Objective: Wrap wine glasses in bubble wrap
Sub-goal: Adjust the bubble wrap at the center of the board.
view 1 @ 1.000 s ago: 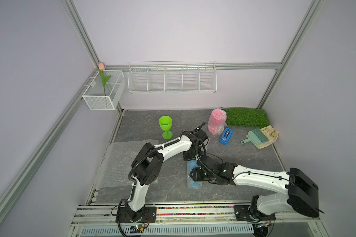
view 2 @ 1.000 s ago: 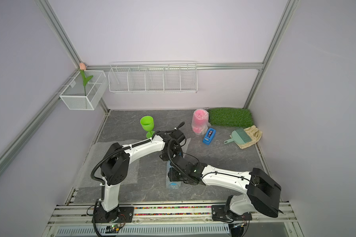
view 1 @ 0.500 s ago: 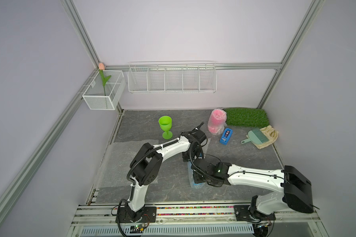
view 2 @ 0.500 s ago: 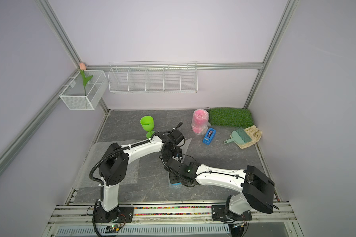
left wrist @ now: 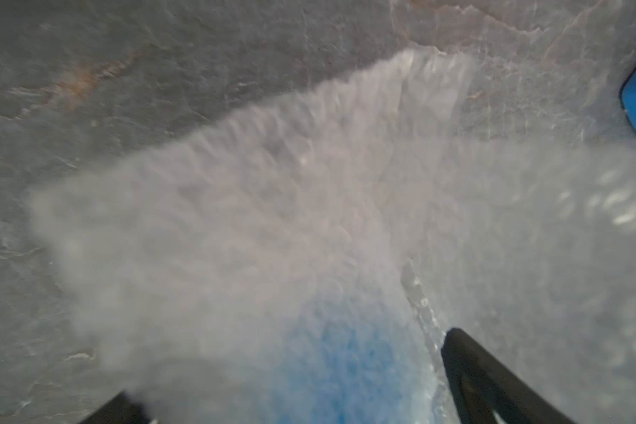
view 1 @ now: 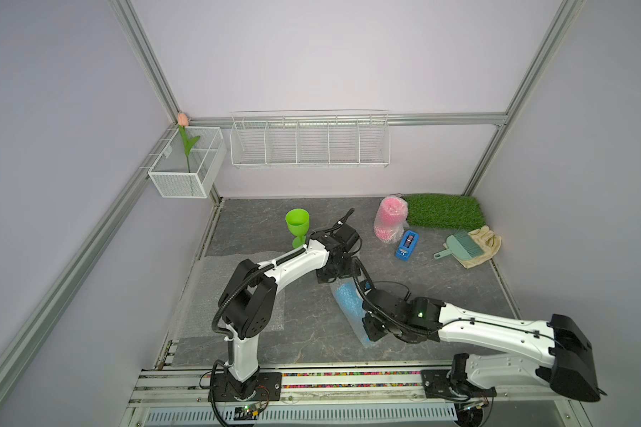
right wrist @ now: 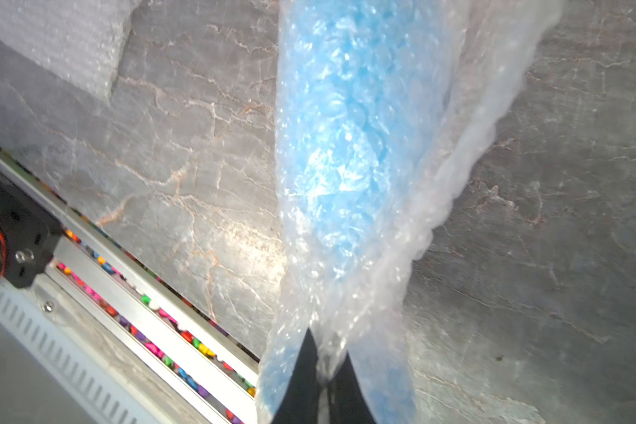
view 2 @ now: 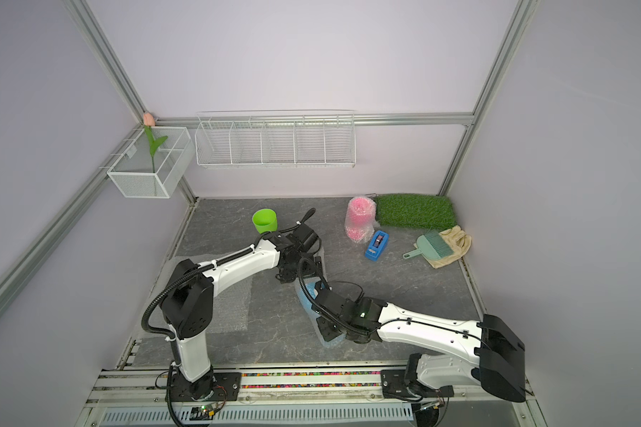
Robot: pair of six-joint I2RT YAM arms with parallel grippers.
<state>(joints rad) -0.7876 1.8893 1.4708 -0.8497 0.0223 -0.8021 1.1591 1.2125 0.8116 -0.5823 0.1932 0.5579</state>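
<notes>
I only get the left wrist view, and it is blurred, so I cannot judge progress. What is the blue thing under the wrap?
Observer: A blue glass, lying on its side, rolled in bubble wrap.
Operator: Is anything holding it?
Observer: The right gripper is shut on the wrap at the roll's near end.
Operator: What about the other glasses?
Observer: The green glass stands bare at the back; the pink glass is already wrapped.
</notes>
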